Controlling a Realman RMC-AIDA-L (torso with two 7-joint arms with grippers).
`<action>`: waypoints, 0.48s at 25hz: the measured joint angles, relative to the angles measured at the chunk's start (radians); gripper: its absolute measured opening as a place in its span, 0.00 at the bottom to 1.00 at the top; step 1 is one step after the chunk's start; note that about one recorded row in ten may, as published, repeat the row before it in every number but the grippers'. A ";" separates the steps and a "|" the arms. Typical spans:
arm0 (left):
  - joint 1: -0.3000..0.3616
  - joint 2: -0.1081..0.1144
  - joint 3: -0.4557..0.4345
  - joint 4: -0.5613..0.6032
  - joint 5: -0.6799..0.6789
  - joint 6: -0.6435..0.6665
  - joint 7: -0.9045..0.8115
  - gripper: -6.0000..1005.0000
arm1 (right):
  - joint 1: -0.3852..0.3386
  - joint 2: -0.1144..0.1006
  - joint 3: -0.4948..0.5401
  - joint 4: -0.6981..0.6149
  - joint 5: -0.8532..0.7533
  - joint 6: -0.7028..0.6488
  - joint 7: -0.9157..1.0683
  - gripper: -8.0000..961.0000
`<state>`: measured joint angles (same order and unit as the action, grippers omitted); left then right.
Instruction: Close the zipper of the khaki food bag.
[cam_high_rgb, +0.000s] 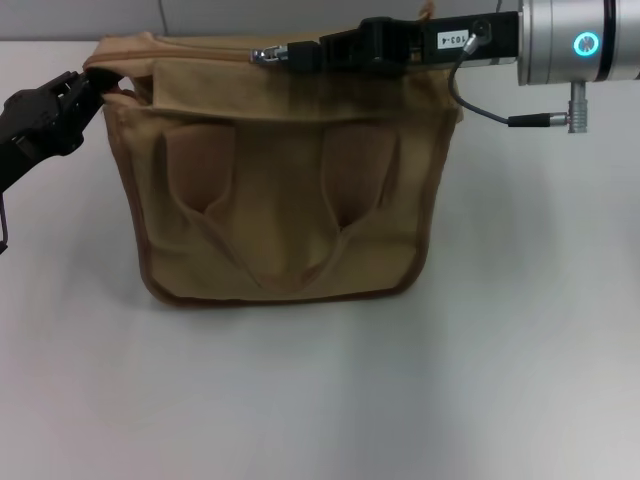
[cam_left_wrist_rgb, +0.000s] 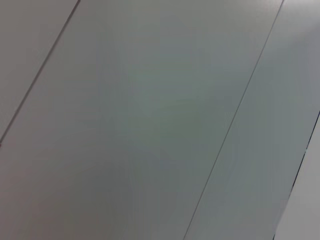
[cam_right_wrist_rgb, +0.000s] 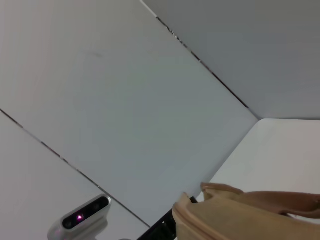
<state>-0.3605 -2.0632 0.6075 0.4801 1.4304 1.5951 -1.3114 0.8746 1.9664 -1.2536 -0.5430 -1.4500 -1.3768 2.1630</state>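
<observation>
The khaki food bag (cam_high_rgb: 280, 180) stands upright in the middle of the white table (cam_high_rgb: 320, 400), its front pocket and one looped handle facing me. The zipper (cam_high_rgb: 190, 42) runs along its top edge, and the silver slider (cam_high_rgb: 268, 54) sits a little left of the top's middle. My right gripper (cam_high_rgb: 300, 56) reaches in from the right over the bag's top and is shut on the slider's pull tab. At the bag's upper left corner, my left gripper (cam_high_rgb: 88, 90) is shut on the fabric. In the right wrist view, one end of the bag (cam_right_wrist_rgb: 240, 215) shows.
A grey cable (cam_high_rgb: 480, 105) hangs from the right wrist beside the bag's upper right corner. Behind the table stands a pale panelled wall (cam_right_wrist_rgb: 150, 100). The left wrist view shows only that wall (cam_left_wrist_rgb: 150, 125). Bare tabletop lies in front of the bag.
</observation>
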 joint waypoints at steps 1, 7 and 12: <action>0.000 0.000 -0.001 0.000 0.000 -0.002 -0.001 0.03 | -0.004 -0.001 0.012 0.000 -0.008 -0.003 0.003 0.01; 0.000 0.000 -0.002 0.000 0.001 -0.004 -0.002 0.03 | -0.014 -0.002 0.033 -0.002 -0.021 -0.019 0.007 0.01; 0.000 0.000 -0.002 0.000 0.002 -0.006 -0.002 0.03 | -0.020 -0.010 0.039 -0.001 -0.021 -0.027 0.009 0.01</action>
<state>-0.3604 -2.0632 0.6051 0.4801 1.4322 1.5891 -1.3131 0.8551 1.9566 -1.2145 -0.5444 -1.4712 -1.4042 2.1720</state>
